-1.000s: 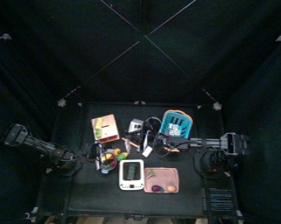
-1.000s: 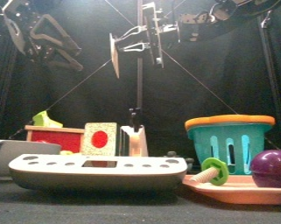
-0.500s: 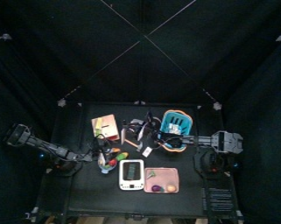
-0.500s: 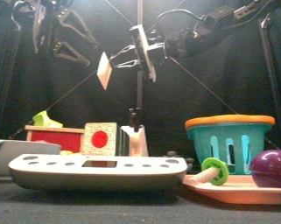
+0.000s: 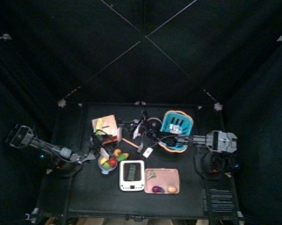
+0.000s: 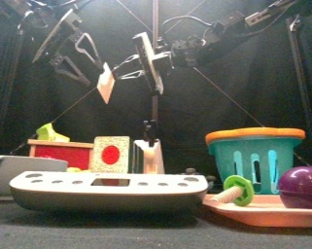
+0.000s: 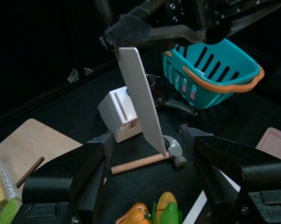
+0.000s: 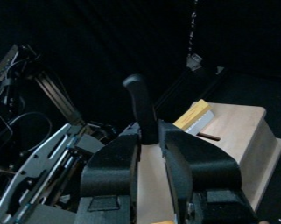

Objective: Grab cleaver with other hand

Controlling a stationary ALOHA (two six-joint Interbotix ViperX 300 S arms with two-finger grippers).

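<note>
The cleaver (image 6: pixel 147 60) hangs in the air in the upper middle of the front view, well above the table. In the left wrist view its grey blade (image 7: pixel 143 96) runs down the centre of the frame from a dark handle at the upper end.

The right gripper (image 7: pixel 143 31) clamps the cleaver at its upper end, at the top of that frame. In the right wrist view its jaws (image 8: pixel 151 131) sit narrow around a dark upright piece, which I take to be the cleaver's handle.

The left gripper (image 7: pixel 145 156) is spread wide, one jaw on each side of the blade. I cannot tell whether either jaw touches it.

What could go wrong, as I judge it:
- If the left jaws close here, they catch the flat blade instead of the handle. That grip is slippery and the cleaver could twist out.
- If the right gripper lets go before the left has a firm hold, the cleaver drops. Below it are the white block (image 7: pixel 122 109) at centre left, the board (image 7: pixel 38 144) at lower left and the basket (image 7: pixel 213 66) at upper right.
- The two grippers are close together, so a skewed approach could knock the blade and swing it in the right gripper's pinch.
- Pulling away while both grippers hold the cleaver would strain it.
</note>
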